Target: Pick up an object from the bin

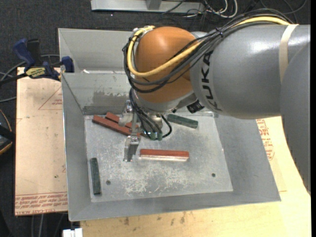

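gripper [131, 151] low mid-bin, just beside long flat red bar [164, 154], pale-edged

Bright, even light falls from above, glaring softly off the orange cover [160, 58] and grey arm [247, 73], which shade the bin [163, 184] along its far wall.

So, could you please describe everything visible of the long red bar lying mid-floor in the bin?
The long red bar is a slim, straight-edged stick, red on top with a pale strip along its near edge. It lies flat on the floor of the grey metal bin, running left to right, by itself. Its left end sits beside the gripper; whether they touch I cannot tell.
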{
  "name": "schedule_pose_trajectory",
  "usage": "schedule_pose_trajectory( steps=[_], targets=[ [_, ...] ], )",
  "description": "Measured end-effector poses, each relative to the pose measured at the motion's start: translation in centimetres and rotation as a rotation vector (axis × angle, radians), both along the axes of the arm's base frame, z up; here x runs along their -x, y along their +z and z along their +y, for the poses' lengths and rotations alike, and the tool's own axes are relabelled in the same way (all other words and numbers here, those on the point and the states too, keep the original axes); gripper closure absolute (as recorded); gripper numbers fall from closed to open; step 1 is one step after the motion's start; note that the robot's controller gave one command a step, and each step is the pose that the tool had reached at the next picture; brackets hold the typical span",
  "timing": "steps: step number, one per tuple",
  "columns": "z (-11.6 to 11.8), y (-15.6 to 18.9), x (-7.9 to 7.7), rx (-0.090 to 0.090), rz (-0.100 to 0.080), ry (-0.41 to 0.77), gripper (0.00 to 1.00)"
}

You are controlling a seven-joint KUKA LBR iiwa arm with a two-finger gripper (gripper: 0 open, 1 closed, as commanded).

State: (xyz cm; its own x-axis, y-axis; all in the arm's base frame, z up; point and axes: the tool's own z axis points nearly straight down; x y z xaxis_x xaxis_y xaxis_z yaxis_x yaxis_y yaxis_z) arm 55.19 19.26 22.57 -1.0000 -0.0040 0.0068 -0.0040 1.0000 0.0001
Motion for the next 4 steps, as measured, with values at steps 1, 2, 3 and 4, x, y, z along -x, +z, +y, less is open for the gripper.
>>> schedule_pose_trajectory(
  steps=[1, 2, 3, 4],
  targets=[
    [-0.1, 0.4, -0.2, -0.001, -0.007, -0.003, 0.00],
    [-1.9, -4.2, 2.5, -0.003, -0.013, -0.004, 0.00],
    [-5.4, -9.8, 2.6, -0.003, -0.010, 0.115, 0.00],
    [-7.3, -11.6, -0.1, 0.000, 0.003, 0.181, 0.00]
  ],
)
